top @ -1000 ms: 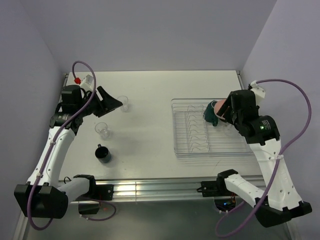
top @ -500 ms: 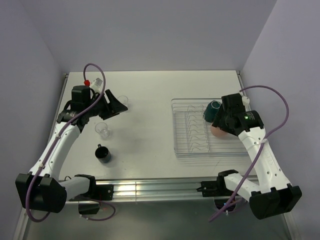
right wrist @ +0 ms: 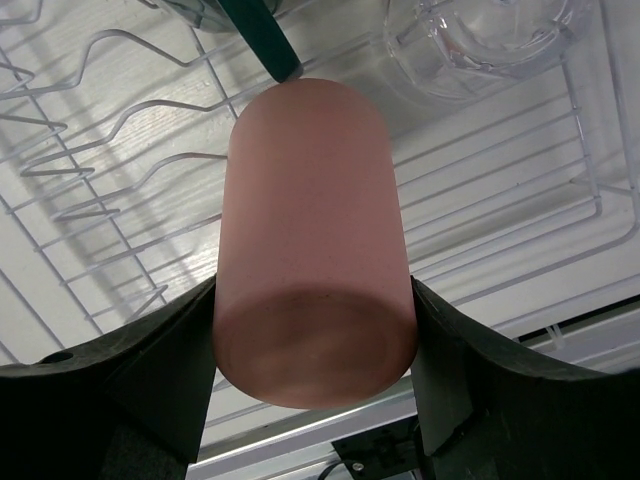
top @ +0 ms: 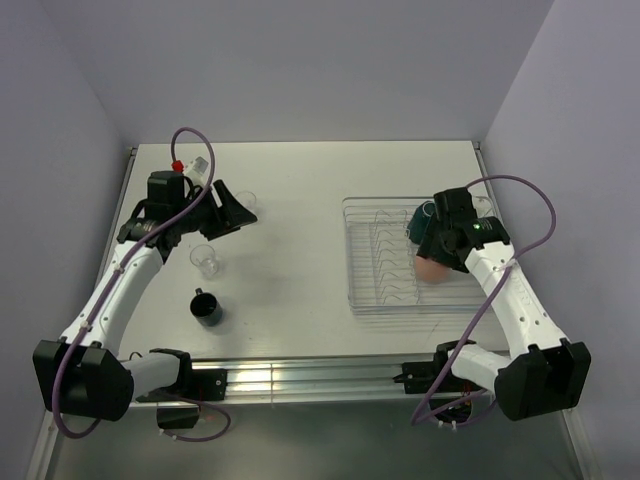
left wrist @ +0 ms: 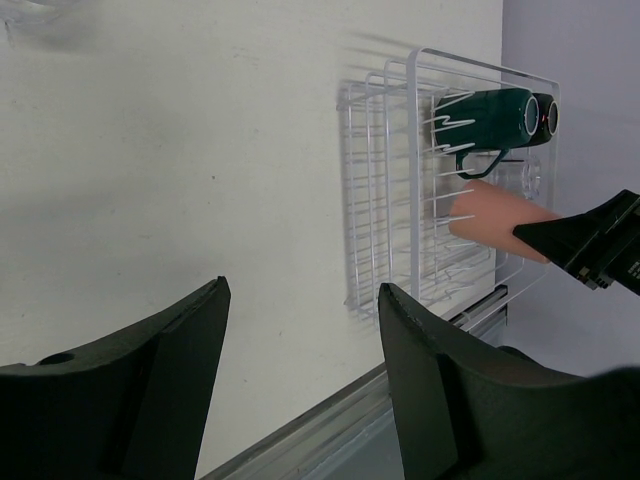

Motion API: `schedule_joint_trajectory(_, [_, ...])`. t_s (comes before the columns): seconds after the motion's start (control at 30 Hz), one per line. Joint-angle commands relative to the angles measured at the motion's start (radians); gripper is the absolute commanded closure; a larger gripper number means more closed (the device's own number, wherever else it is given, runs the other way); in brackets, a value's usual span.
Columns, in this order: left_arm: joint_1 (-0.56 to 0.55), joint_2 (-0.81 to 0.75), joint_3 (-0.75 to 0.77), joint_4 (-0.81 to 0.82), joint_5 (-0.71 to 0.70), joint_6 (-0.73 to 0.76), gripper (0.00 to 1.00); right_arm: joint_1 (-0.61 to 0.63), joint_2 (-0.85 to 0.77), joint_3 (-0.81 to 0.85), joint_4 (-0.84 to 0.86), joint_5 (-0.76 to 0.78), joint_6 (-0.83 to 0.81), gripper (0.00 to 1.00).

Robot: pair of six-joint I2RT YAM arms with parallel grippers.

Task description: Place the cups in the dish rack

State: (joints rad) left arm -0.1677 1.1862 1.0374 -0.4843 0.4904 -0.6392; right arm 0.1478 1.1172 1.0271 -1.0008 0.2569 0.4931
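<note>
My right gripper (top: 434,262) is shut on the salmon-orange cup (top: 431,268) and holds it over the right part of the clear dish rack (top: 388,304). In the right wrist view the cup (right wrist: 312,240) sits between both fingers, above the wire prongs (right wrist: 100,190). A dark green mug (top: 421,222) stands upside down in the rack's far part, next to a clear glass (right wrist: 480,35). My left gripper (top: 232,212) is open and empty beside a clear glass (top: 246,201). Another clear glass (top: 206,260) and a black mug (top: 207,308) stand on the table at left.
In the left wrist view the open gripper (left wrist: 303,300) looks across bare table toward the rack (left wrist: 390,200) and the green mug (left wrist: 490,115). A metal rail (top: 300,375) runs along the table's near edge. Walls close in the left, back and right sides.
My right gripper has lowered the salmon cup beside the green mug toward the rack. My left gripper has shifted slightly right, toward the far glass.
</note>
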Motion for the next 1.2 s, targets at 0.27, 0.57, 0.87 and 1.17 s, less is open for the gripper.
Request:
schedule_joint_trajectory(0.27, [-0.009,0.012,0.006,0.01,-0.013,0.026,0.33,-0.013,0.043,-0.025,0.067,0.039,0.007,0.78])
schedule_joint_trajectory(0.57, [-0.016,0.021,0.007,0.009,-0.016,0.027,0.32,-0.017,0.052,-0.048,0.085,0.058,0.012,0.59])
schedule_joint_trajectory(0.87, [-0.018,0.021,0.007,0.006,-0.023,0.032,0.32,-0.019,0.067,-0.053,0.099,0.056,0.009,0.32])
schedule_joint_trajectory(1.17, [-0.019,0.024,0.01,0.003,-0.026,0.032,0.32,-0.019,0.075,-0.059,0.114,0.05,0.006,0.08])
